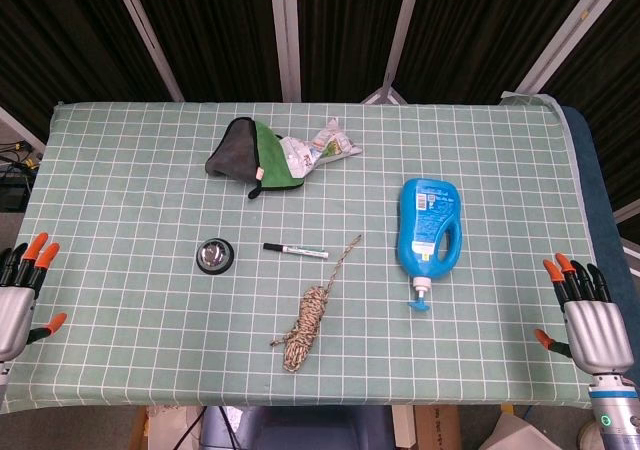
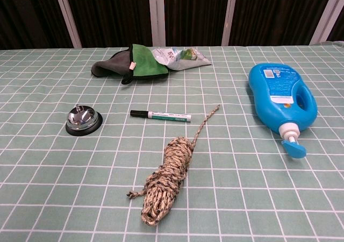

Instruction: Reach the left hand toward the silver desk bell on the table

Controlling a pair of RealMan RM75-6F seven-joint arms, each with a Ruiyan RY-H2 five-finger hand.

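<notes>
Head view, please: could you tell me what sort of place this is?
Probably a lab test bench: a table under a green grid cloth, dark curtains behind, unrelated props such as a desk bell, marker and detergent bottle.

I count on the desk [image 1: 120, 170]: one bell [image 1: 215, 256], one marker [image 1: 295, 251], one rope bundle [image 1: 306, 322], one blue pump bottle [image 1: 428, 228], one green-grey cloth [image 1: 248, 154], one crumpled packet [image 1: 318, 148].
</notes>
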